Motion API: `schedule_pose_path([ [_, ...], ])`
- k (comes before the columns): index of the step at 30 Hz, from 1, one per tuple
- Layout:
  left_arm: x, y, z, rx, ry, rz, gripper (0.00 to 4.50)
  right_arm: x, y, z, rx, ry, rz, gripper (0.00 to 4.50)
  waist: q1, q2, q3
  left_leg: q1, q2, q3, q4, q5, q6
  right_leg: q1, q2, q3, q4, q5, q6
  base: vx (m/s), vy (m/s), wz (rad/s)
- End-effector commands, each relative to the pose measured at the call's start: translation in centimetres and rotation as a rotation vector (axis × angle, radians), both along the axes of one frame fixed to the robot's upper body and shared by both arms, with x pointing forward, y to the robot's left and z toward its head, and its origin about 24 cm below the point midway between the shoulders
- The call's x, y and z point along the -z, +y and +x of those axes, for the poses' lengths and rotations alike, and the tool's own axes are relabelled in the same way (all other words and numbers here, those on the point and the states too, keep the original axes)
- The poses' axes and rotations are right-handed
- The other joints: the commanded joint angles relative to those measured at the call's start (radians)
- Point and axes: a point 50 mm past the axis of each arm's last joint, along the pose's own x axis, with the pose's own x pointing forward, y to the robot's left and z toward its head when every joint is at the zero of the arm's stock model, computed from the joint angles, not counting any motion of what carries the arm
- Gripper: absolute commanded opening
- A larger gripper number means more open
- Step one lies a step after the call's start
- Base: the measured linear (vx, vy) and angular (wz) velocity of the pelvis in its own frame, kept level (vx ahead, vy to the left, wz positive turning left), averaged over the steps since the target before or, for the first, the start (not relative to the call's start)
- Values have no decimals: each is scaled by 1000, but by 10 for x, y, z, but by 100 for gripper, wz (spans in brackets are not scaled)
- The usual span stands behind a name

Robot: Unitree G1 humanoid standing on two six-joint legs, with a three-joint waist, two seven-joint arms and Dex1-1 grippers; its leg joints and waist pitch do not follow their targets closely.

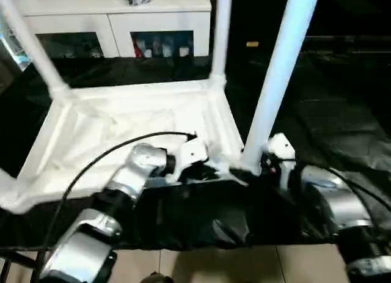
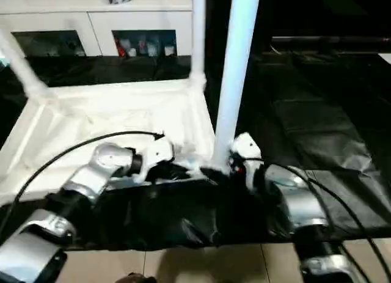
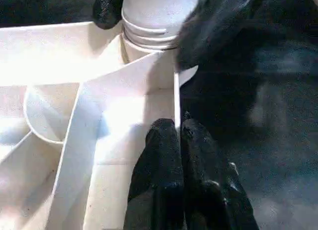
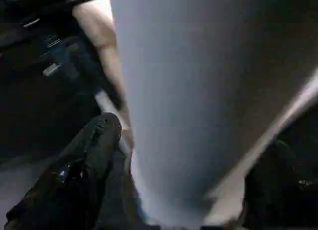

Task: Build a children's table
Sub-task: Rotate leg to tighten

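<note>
The children's table's white tabletop lies ribbed side up on the black cover. White legs stand upright in its corner sockets: the near-right leg, the far-right leg and the far-left leg. My left gripper is closed on the tabletop's thin rim, one finger on each side of it, just beside the near-right socket. My right gripper is open around the foot of the near-right leg, one black finger on each side of the tube.
The black-covered work table stretches to the right and behind the tabletop. A white glass-door cabinet stands at the back. The work table's front edge is just below my forearms, with tan floor beneath. A black cable arcs over my left forearm.
</note>
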Motion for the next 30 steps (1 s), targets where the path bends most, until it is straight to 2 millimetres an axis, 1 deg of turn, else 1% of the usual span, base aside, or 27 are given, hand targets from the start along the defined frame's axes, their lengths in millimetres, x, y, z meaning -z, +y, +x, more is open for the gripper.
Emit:
schedule_pose_path([
  [1, -10, 1, 0, 62, -38, 2, 0, -1, 18, -12, -205, 55, 18, 345, 5, -13, -59, 25, 82, -39, -72, -231, 71, 35, -83, 48, -69, -198, -239, 0, 0, 0],
  [2, -10, 1, 0, 64, -38, 5, 0, -1, 18, -13, -211, 58, 17, 345, 5, -15, -58, 24, 82, -38, -72, -230, 73, 34, -84, 49, -69, -195, -241, 0, 0, 0],
  [3, -10, 3, 0, 69, -39, 14, 0, 0, 18, -14, -230, 69, 10, 345, 6, -14, -59, 25, 81, -38, -71, -228, 72, 34, -85, 50, -69, -196, -242, 0, 0, 0],
  [6, -10, 8, 0, 88, -35, 32, 0, 1, 18, -16, -268, 84, 1, 311, 10, -15, -59, 26, 82, -38, -71, -225, 65, 32, -86, 50, -69, -204, -242, 0, 0, 0],
  [8, -10, 8, -1, 96, -33, 34, 0, 1, 20, -17, -274, 93, 11, 306, 12, -15, -59, 28, 82, -37, -71, -224, 61, 31, -86, 50, -69, -204, -244, 0, 0, 0],
  [10, -10, 8, -1, 103, -31, 33, 0, 1, 21, -18, -278, 101, 24, 282, 15, -15, -59, 27, 82, -39, -72, -220, 59, 33, -86, 50, -68, -203, -243, 0, 0, 0],
  [11, -10, 8, -1, 103, -31, 33, 0, 1, 21, -18, -278, 101, 24, 277, 15, -15, -60, 26, 82, -38, -71, -215, 58, 33, -87, 50, -66, -193, -244, 0, 0, 0],
  [12, -10, 8, -1, 101, -31, 30, 0, 1, 21, -19, -275, 104, 27, 275, 16, -12, -61, 26, 82, -39, -71, -212, 58, 33, -86, 50, -66, -188, -244, 0, 0, 0],
  [14, -10, 7, 0, 96, -31, 25, 0, 2, 21, -19, -265, 105, 31, 273, 18, -13, -61, 28, 82, -37, -70, -209, 59, 32, -86, 50, -65, -176, -247, 0, 0, 0],
  [15, -10, 2, 2, 57, -36, 3, 0, 4, 21, -15, -173, 90, 56, 271, 19, -13, -60, 27, 81, -37, -70, -210, 58, 33, -87, 50, -67, -179, -246, 0, 0, 0],
  [16, -9, -1, 3, 27, -44, -6, 0, 6, 20, -12, -110, 76, 60, 269, 19, -14, -60, 27, 82, -37, -71, -212, 57, 32, -87, 51, -67, -182, -245, 0, 0, 0],
  [17, -9, -5, 5, -6, -50, -12, 0, 8, 21, -8, -46, 60, 62, 269, 17, -12, -59, 28, 81, -38, -72, -220, 48, 30, -87, 51, -67, -196, -244, 0, 0, 0],
  [18, -9, -8, 7, -27, -54, -15, 0, 9, 21, -6, -6, 50, 62, 269, 14, -14, -58, 29, 80, -38, -73, -228, 42, 27, -86, 51, -70, -210, -241, 0, 0, 0],
  [19, -7, -13, 9, -72, -69, -9, 0, 13, 21, 0, 89, 39, 45, 268, 10, -17, -56, 29, 79, -39, -74, -246, 34, 27, -88, 51, -73, -237, -239, 0, 0, 0],
  [20, -7, -19, 12, -110, -78, -14, 0, 15, 22, 5, 166, 23, 33, 268, 3, -17, -54, 33, 76, -42, -76, -275, 9, 24, -89, 51, -82, -315, -218, 0, 0, 0],
  [21, -7, -22, 13, -132, -82, -19, 0, 17, 22, 8, 212, 13, 26, 267, 0, -16, -54, 34, 75, -44, -76, -285, 1, 25, -90, 50, -83, -335, -213, 0, 0, 0],
  [22, -7, -27, 14, -156, -87, -26, 0, 18, 24, 11, 265, 6, 31, 267, -6, -18, -52, 33, 75, -46, -78, -299, -3, 25, -90, 51, -89, -363, -198, 0, 0, 0],
  [23, -7, -29, 15, -167, -89, -28, 0, 18, 25, 13, 290, 3, 33, 267, -11, -17, -53, 34, 75, -46, -78, -302, -2, 23, -88, 52, -88, -356, -195, 0, 0, 0],
  [24, -7, -37, 16, -191, -96, -34, 0, 19, 29, 18, 373, -1, 43, 267, -14, -17, -54, 32, 75, -47, -79, -300, -3, 23, -88, 52, -88, -348, -197, 0, 0, 0],
  [25, -7, -47, 17, -227, -107, -44, 0, 20, 37, 22, 434, -5, 60, 267, -18, -17, -56, 30, 72, -46, -78, -290, -2, 24, -87, 51, -86, -332, -198, 0, 0, 0],
  [26, -8, -62, 17, -264, -116, -62, 0, 21, 51, 27, 517, -17, 67, 266, -20, -13, -55, 32, 72, -47, -78, -289, -4, 23, -87, 52, -86, -323, -200, 0, 0, 0],
  [27, -8, -63, 16, -265, -116, -64, 0, 21, 52, 27, 523, -19, 66, 266, -24, -16, -55, 30, 70, -46, -79, -284, -4, 23, -86, 52, -87, -316, -201, 0, 0, 0],
  [28, -8, -67, 16, -272, -117, -70, 0, 22, 56, 28, 548, -25, 63, 266, -24, -16, -55, 30, 70, -46, -79, -284, -4, 23, -86, 52, -87, -316, -201, 0, 0, 0],
  [29, -9, -75, 15, -281, -123, -83, 0, 21, 66, 29, 579, -30, 82, 266, -26, -15, -57, 26, 69, -45, -76, -266, 10, 27, -88, 52, -88, -297, -197, 0, 0, 0],
  [30, -10, -77, 14, -276, -126, -86, 0, 20, 70, 30, 584, -35, 91, 266, -27, -15, -57, 26, 70, -45, -76, -260, 13, 27, -88, 53, -86, -287, -197, 0, 0, 0],
])
